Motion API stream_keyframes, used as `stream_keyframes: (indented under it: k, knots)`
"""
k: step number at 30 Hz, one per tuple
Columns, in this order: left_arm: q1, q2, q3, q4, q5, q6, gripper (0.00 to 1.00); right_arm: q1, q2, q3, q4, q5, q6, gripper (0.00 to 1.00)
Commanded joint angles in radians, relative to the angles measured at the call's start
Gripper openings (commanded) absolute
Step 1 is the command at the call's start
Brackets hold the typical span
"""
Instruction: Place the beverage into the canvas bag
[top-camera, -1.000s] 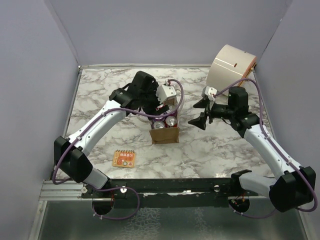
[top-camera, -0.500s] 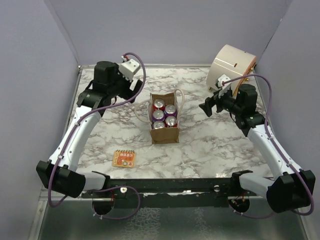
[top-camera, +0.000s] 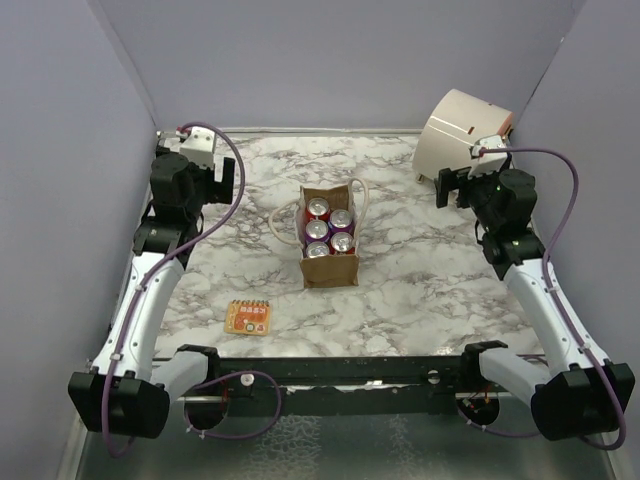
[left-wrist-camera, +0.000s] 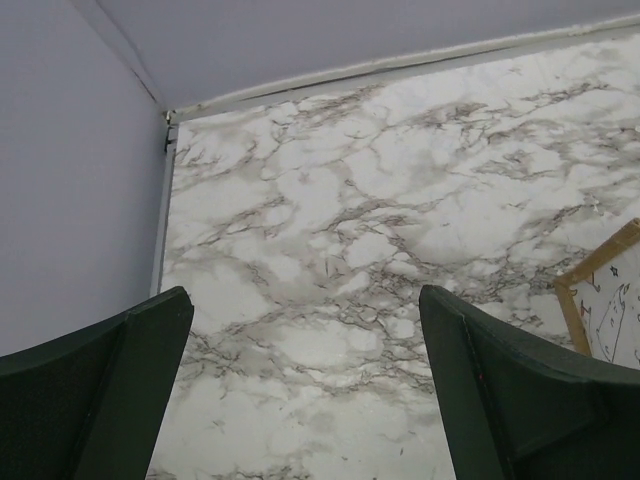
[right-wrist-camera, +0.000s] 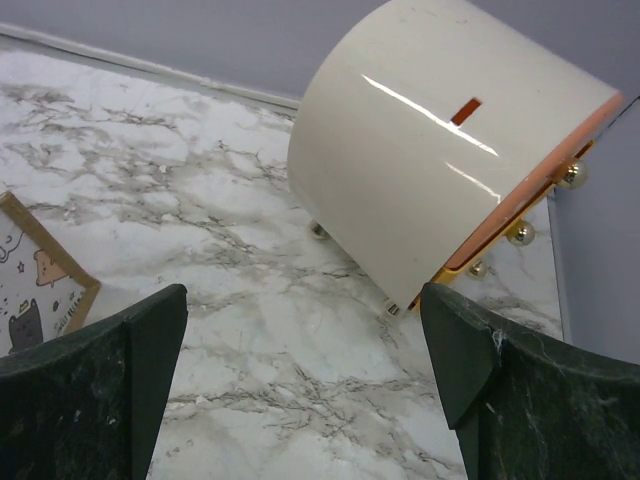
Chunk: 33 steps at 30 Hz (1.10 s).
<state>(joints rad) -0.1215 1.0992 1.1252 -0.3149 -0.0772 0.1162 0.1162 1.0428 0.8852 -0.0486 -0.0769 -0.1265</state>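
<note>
At the surface centre, the canvas bag (top-camera: 330, 270) holds five cans (top-camera: 318, 229); none lies outside. Placement appears complete. Left jaws and right jaws: released, empty.

Both wrist views cut the canvas bag (left-wrist-camera: 610, 300) to one corner; print on the orange packet (top-camera: 248, 317) is unreadable.

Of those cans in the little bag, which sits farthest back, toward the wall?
The can in the canvas bag's far left corner; the rest all sit nearer the front.
</note>
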Motion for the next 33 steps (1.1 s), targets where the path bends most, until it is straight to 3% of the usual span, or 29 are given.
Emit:
stream_keyframes:
  k: [1, 9, 13, 21, 26, 33]
  knots:
    - [0.010, -0.085, -0.081, 0.228, -0.114, -0.027, 0.99, -0.005, -0.012, 0.041, -0.021, 0.083, 0.018, 1.00]
    - [0.017, -0.154, -0.132, 0.252, -0.037, -0.072, 0.99, -0.004, -0.106, 0.035, -0.075, 0.023, -0.038, 1.00]
    - [0.027, -0.206, -0.153, 0.218, 0.008, -0.026, 0.99, -0.004, -0.157, 0.037, -0.115, 0.011, -0.074, 1.00]
    - [0.031, -0.288, -0.199, 0.213, -0.098, 0.002, 0.99, -0.004, -0.219, -0.024, -0.106, 0.044, -0.066, 1.00]
    - [0.071, -0.335, -0.246, 0.195, 0.040, 0.008, 0.99, -0.005, -0.246, -0.047, -0.117, 0.015, -0.112, 1.00]
    - [0.078, -0.393, -0.241, 0.161, 0.039, 0.020, 0.99, -0.004, -0.334, -0.061, -0.147, -0.003, -0.134, 1.00]
